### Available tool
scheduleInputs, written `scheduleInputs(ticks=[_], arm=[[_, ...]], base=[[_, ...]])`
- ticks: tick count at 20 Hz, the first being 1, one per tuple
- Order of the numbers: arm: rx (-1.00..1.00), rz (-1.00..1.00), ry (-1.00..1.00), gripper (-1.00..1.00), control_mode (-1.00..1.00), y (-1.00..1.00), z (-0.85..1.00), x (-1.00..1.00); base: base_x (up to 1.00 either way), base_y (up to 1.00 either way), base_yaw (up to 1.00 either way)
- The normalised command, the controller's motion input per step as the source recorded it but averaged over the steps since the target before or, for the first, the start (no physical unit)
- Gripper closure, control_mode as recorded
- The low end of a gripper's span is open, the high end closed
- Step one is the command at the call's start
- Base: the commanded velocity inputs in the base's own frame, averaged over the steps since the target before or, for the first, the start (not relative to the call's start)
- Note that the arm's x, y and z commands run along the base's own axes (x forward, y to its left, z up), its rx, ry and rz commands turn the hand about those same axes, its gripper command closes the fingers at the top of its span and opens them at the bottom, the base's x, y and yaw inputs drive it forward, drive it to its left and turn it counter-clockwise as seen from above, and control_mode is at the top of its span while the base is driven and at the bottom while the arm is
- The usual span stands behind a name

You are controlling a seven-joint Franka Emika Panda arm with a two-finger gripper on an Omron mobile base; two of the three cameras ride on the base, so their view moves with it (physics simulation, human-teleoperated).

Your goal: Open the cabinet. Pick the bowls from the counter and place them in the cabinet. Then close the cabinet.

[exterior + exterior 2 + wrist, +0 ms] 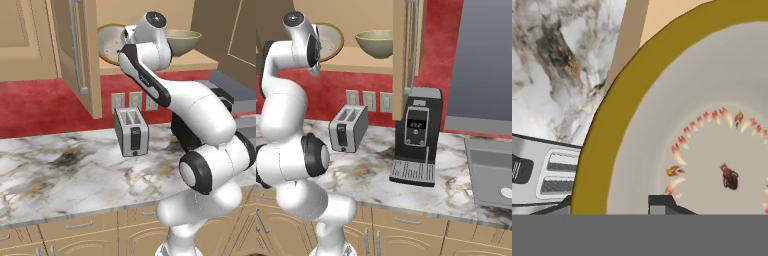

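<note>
Tan-rimmed bowl [677, 125] tilted inside cabinet [165, 64], rim between fingers [658, 204], gripped.

Flanking base views — shared toaster [131, 132]; hand close-up.

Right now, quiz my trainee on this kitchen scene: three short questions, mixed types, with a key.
1. True or false: both cabinet doors are shut.
2. Which bowl stands upright on the shelf: A) olive-yellow bowl B) tan-rimmed bowl?
3. Fill in: on the counter, the toaster sits to the ___ of the coffee machine in the right base view.

Key: 1 false; 2 A; 3 left.
</note>
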Motion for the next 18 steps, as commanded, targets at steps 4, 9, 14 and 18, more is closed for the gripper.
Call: scheduleInputs(ticks=[4, 9, 14, 18], arm=[[-0.01, 0.0, 0.0, 1.0, -1.0, 0.12, 0.0, 0.14], [-0.02, 0.0, -0.02, 1.0, -1.0, 0.19, 0.0, 0.13], [0.0, 0.0, -0.04, 1.0, -1.0, 0.15, 0.02, 0.08], [0.0, 0.0, -0.03, 1.0, -1.0, 0.08, 0.15, 0.03]], base=[[0.0, 0.0, 0.0], [0.0, 0.0, 0.0], [0.0, 0.0, 0.0], [0.0, 0.0, 0.0]])
